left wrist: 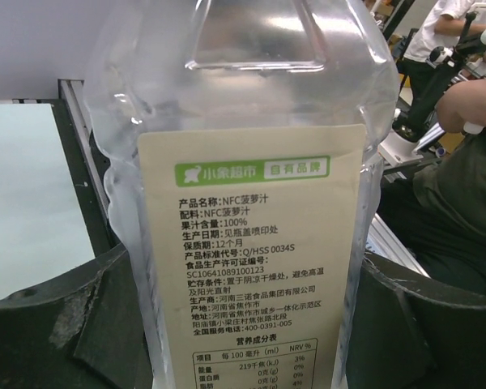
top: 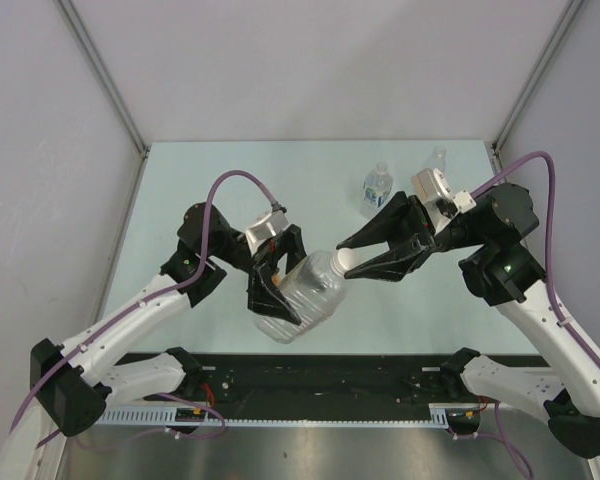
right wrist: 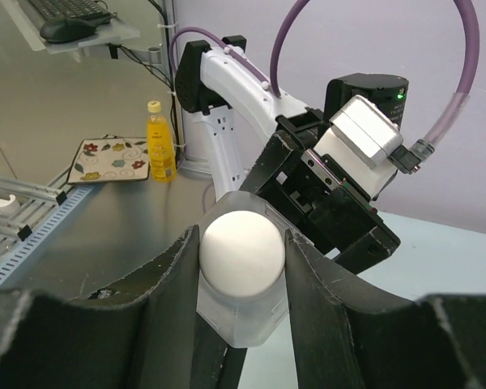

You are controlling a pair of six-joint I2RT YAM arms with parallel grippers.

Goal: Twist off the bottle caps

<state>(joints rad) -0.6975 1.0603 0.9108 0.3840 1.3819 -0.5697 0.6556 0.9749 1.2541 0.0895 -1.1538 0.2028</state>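
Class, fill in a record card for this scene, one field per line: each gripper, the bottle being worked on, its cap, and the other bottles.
left gripper: clamped around the body of the large bottle
large bottle: tilted, lifted off the table, pale label facing the left wrist camera
right gripper: shut on the white cap
white cap: on the bottle neck
other bottles: blue-label bottle and small bottle, upright at the far side, untouched

Blue-label bottle and slim bottle stand just behind right gripper.
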